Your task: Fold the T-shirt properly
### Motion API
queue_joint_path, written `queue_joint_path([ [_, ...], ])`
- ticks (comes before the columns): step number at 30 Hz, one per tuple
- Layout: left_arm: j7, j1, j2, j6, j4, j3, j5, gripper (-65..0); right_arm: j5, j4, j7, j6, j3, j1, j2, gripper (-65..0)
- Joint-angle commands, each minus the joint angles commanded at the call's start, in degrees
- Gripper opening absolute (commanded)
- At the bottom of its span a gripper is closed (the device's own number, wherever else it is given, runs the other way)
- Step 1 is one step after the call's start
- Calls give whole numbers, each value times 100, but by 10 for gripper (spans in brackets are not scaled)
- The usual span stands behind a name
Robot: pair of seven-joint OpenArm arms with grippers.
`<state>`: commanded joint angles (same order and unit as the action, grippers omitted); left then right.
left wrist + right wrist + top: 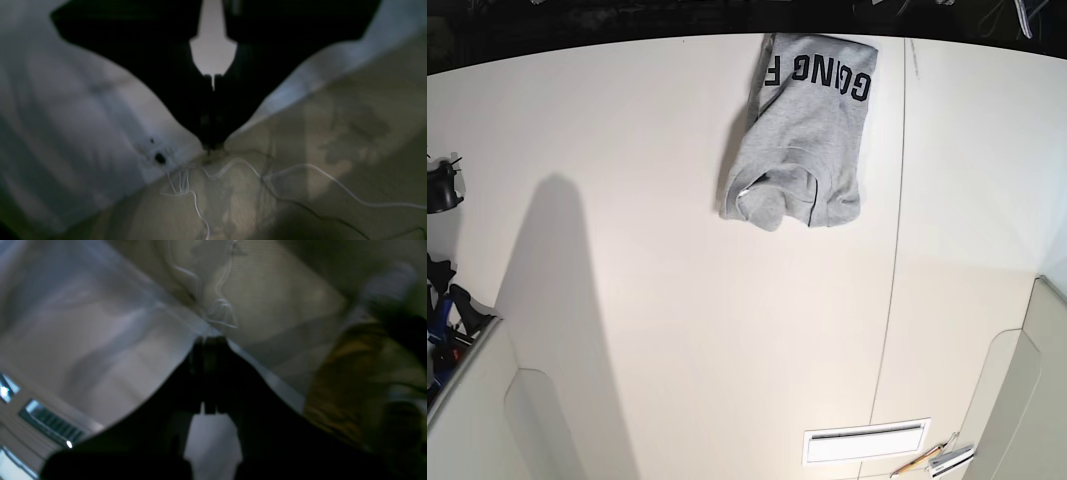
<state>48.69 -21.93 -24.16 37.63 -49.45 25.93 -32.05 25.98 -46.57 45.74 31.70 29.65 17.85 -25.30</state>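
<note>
The right gripper (210, 340) fills the lower half of its wrist view. Its black jaws are pressed together at the tips on nothing, and a pale, smooth surface spreads away to the left of the tips. A shadowed, duller floor lies to the right. The left gripper (211, 146) is likewise clamped tight on nothing, with loose white cables (233, 163) trailing over the floor just beyond its tips.

In the base view neither gripper shows. There the T-shirt (807, 130) lies folded narrow against the far edge of the white surface (627, 250), right of the middle, with its black lettering (819, 75) upside down along that edge. I cannot tell whether this surface is the table. A slotted vent (865, 440) sits near the bottom right corner.
</note>
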Motion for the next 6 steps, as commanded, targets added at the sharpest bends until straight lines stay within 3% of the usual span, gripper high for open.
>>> queue_joint_path([
  [3, -168, 304, 216, -385, 299, 511, 59, -650, -61, 341, -107, 0, 0, -352, 205, -650],
  [6, -275, 516, 511, -553, 651, 638, 280, -650, -116, 376, -125, 2, 0, -575, 249, -650],
])
